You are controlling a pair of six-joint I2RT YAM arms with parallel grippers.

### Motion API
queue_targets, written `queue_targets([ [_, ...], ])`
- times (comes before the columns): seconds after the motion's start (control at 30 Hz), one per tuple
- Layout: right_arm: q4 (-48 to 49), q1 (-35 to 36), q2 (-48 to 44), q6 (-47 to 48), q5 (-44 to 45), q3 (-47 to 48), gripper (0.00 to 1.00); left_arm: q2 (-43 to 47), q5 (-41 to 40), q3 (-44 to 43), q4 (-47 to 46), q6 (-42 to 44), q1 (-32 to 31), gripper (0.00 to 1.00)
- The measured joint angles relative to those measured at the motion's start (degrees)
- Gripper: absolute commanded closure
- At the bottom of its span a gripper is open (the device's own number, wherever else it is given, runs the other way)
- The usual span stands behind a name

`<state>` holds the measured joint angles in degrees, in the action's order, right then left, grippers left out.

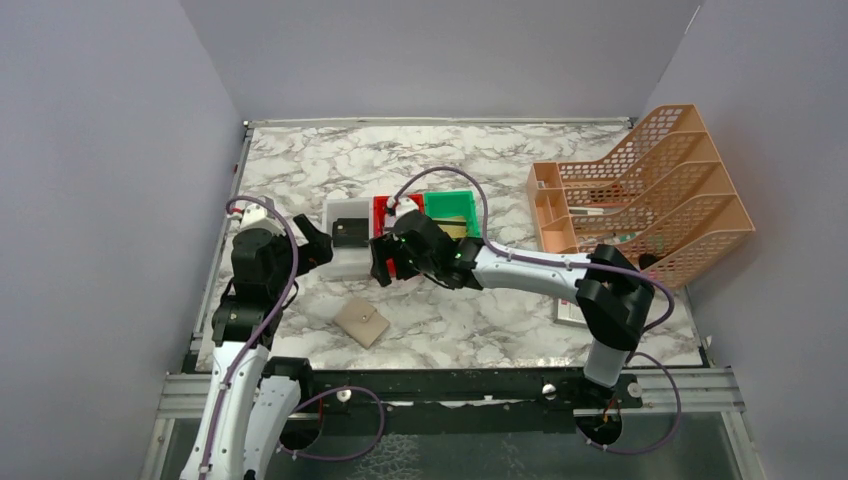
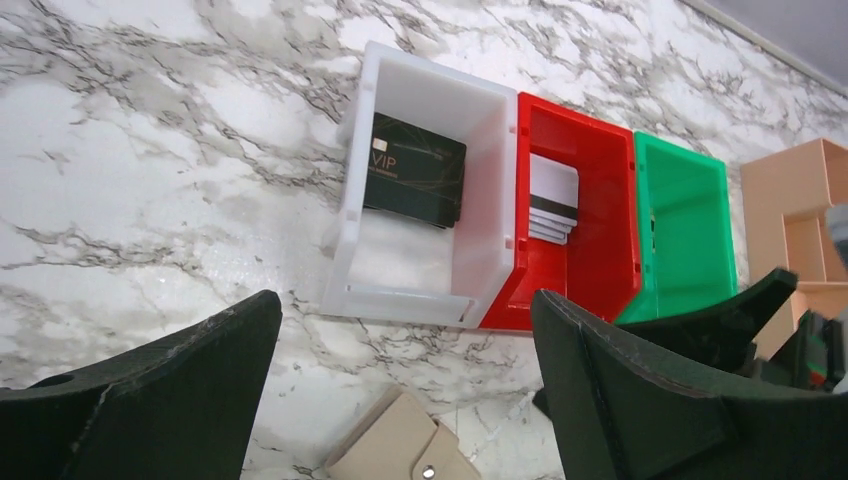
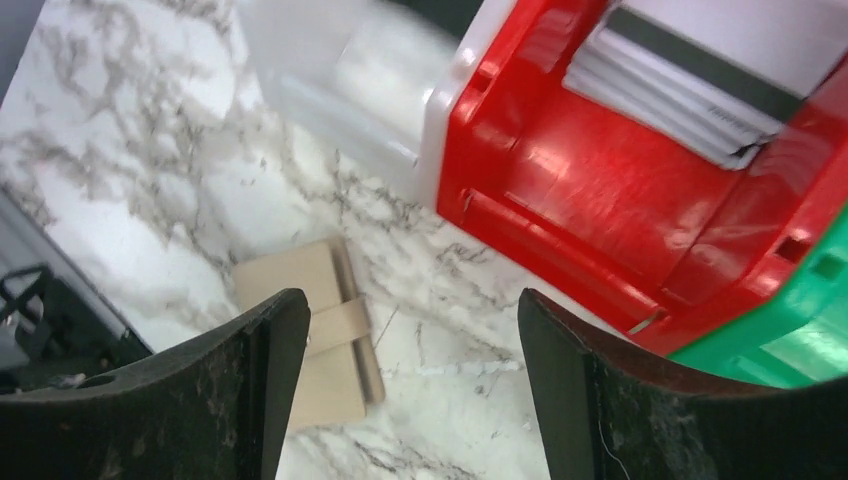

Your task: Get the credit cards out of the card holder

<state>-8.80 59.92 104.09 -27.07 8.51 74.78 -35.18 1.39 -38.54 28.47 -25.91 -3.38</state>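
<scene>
Nearest on the table [image 1: 470, 325]: holder [image 1: 361, 322], folded shut, tab strapped across, touched by neither arm. Well apart from the bins, lying flat on the marble.

Just beyond it: left gripper [image 2: 405, 305] spread wide and empty, hanging close to the white bin [image 2: 490, 180]. Right gripper [image 3: 410, 305] likewise parted, nothing between the fingers, poised by the near lip of the red bin [image 3: 580, 190].

Further back, inside the bins: black card [image 2: 412, 183] flat in the white one, white cards [image 2: 552, 198] stacked in the red one. Green bin [image 2: 685, 220] alongside, a gold card with a dark stripe in it.

Far right: orange rack [image 1: 640, 200], not involved.

Judging from this layout: extraction looks largely or wholly done, with cards out, sorted by bin, and both grippers free. Cannot tell whether anything remains inside the closed holder. If something does, left to do: undo the tab, pin the holder with one gripper, slide the rest out with the other.
</scene>
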Motion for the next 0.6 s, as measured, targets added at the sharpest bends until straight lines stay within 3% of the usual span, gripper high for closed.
queue_targets([
  [0.17, 7.54, 1.95, -0.50, 1.53, -7.58, -6.97, 0.26, 3.58, -3.74, 0.15, 0.02, -0.87, 0.00, 0.01],
  [0.6, 10.51, 8.24, 8.74, 8.13, -10.51, -4.76, 0.30, 6.40, -7.52, 0.79, 0.11, -1.79, 0.00, 0.01],
])
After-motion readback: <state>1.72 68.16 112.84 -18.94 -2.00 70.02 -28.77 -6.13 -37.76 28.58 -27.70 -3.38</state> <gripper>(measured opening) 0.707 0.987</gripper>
